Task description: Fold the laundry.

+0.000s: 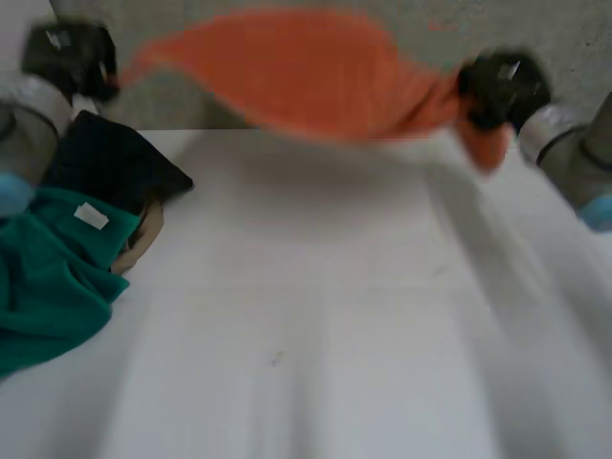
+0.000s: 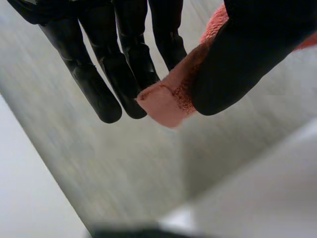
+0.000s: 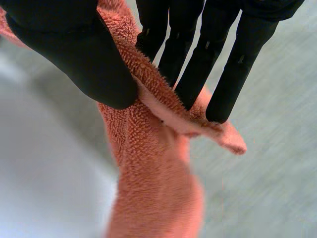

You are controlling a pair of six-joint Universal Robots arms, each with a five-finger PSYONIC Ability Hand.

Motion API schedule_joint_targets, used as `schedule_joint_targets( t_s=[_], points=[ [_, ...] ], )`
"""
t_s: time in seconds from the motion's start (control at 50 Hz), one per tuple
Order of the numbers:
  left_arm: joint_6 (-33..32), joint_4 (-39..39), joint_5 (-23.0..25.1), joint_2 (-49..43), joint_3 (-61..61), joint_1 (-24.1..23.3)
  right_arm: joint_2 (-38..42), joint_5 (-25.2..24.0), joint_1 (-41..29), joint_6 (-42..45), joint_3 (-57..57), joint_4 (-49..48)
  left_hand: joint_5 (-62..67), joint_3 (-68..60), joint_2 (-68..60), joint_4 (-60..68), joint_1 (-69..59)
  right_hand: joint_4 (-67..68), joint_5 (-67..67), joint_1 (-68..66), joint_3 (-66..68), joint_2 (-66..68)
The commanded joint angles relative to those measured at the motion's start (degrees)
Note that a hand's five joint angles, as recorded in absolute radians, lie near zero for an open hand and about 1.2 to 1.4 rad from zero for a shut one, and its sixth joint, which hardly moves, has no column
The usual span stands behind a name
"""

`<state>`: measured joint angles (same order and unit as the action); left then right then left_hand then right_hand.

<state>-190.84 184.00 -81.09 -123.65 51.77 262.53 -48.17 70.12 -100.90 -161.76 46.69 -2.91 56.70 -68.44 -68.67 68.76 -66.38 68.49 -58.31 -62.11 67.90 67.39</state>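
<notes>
Fingers (image 3: pixel 240 69) pinch orange towel (image 1: pixel 287 76) corners; blurred middle seemingly airborne.

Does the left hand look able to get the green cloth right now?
Probably not yet: the left hand pinches a corner of the orange towel, stretched in the air to the right hand. The green cloth lies close beside its arm.

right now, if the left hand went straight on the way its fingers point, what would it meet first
Nothing near, it seems. The left hand pinches a corner of the orange towel, and past its fingertips lies only the grey surface beyond the table; depth there is hard to judge.
</notes>
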Motion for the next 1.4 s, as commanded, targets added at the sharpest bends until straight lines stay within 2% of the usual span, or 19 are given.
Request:
schedule_joint_targets(
  t_s=[0.02,0.1,0.22,0.26,0.36,0.42,0.66,0.68,0.7,0.72,0.76,0.82,0.9,1.0,1.12,1.22,1.3,1.4],
  points=[
    [-2.1,1.6,3.0,-1.9,13.8,1.0,5.4,0.5,-0.7,13.2,10.5,10.5,13.3,-11.6,-11.3,11.2,-13.6,11.5,-11.7,-17.9,12.1,12.6],
    [-4.6,1.7,4.6,-0.8,17.0,1.5,7.1,1.2,-0.7,17.6,13.6,12.7,13.3,-11.6,-11.3,11.2,-13.6,11.5,-11.7,-17.9,12.1,12.6],
    [-6.6,1.8,6.1,2.1,19.8,1.7,6.5,1.8,-0.6,14.8,14.2,14.9,13.3,-11.6,-11.3,11.2,-13.6,11.5,-11.7,-17.9,12.1,12.6],
    [-6.7,2.0,6.4,3.1,20.5,1.8,5.5,2.0,-0.6,13.7,14.3,15.0,13.3,-11.6,-11.3,11.2,-13.6,1.4,-1.6,-7.8,2.0,2.5],
    [-6.7,2.0,6.7,4.6,21.5,1.9,3.7,2.0,-1.0,12.2,14.1,14.8,13.3,-11.6,-11.3,11.2,-13.6,-7.7,7.5,1.3,-7.1,-6.6],
    [-6.6,2.1,6.9,5.3,22.3,1.9,3.2,2.0,-1.2,11.8,14.0,14.0,13.3,-11.6,-11.3,11.2,-13.6,-8.0,7.8,1.6,-7.4,-6.9],
    [-6.3,3.4,6.9,6.4,24.6,2.5,6.3,2.1,-1.1,15.1,10.4,12.1,13.3,-11.6,-11.3,11.2,-13.6,-6.2,6.0,-0.2,-5.6,-5.1],
    [-6.3,3.5,6.9,6.4,24.6,2.5,6.7,2.1,-1.1,15.7,10.0,12.1,13.3,-11.6,-11.3,11.2,-13.6,-3.7,3.5,-2.7,-3.1,-2.6],
    [-6.3,3.4,6.9,6.4,24.6,2.5,7.3,1.8,-0.8,16.5,9.2,12.1,13.3,-11.6,-11.3,11.2,-13.6,6.8,-7.0,-13.2,7.4,7.9],
    [-6.4,3.4,6.9,6.4,24.7,2.5,7.5,1.8,-0.5,16.6,8.9,12.2,13.3,-11.6,-11.3,11.2,-13.6,11.5,-11.6,-17.8,12.1,12.6],
    [-6.6,3.1,6.9,6.4,24.6,2.5,7.3,2.0,-0.4,17.2,7.9,12.6,13.3,-11.6,-11.3,11.2,-13.6,11.5,-11.7,-17.9,12.1,12.6],
    [-6.4,2.7,6.8,7.2,24.8,2.5,5.2,1.4,0.1,16.0,8.9,13.2,13.3,-11.6,-11.3,11.2,-13.6,11.5,-11.7,-17.9,12.1,12.6],
    [-6.4,0.4,6.6,10.5,25.1,2.5,-3.1,1.2,1.2,15.2,11.6,13.8,13.3,-11.6,-11.3,11.2,-13.6,11.5,-11.7,-17.9,12.1,12.6],
    [-6.1,-6.8,6.9,23.0,23.9,3.0,-20.2,1.2,4.6,14.6,14.5,16.7,13.3,-11.6,-11.3,11.2,-13.6,11.5,-11.7,-17.9,12.1,12.6],
    [-3.7,-11.7,7.7,33.7,20.2,5.0,-32.9,1.3,9.1,13.6,13.3,19.2,13.3,-11.6,-11.3,11.2,-13.6,11.5,-11.7,-17.9,12.1,12.6],
    [-0.1,-17.1,8.9,35.4,17.1,6.2,-34.5,0.3,12.4,14.0,11.1,23.5,13.3,-11.6,-11.3,11.2,-13.6,11.5,-11.7,-17.9,12.1,12.6],
    [-0.3,-21.1,9.0,31.5,15.4,6.9,-31.9,-0.9,11.6,16.1,9.2,28.2,13.3,-11.6,-11.3,11.2,-13.6,11.5,-11.7,-17.9,12.1,12.6],
    [-3.3,-24.7,8.7,21.4,11.7,5.9,-24.7,-0.6,8.8,21.5,7.6,31.3,13.3,-11.6,-11.3,11.2,-13.6,11.5,-11.7,-17.9,12.1,12.6]
  ],
)
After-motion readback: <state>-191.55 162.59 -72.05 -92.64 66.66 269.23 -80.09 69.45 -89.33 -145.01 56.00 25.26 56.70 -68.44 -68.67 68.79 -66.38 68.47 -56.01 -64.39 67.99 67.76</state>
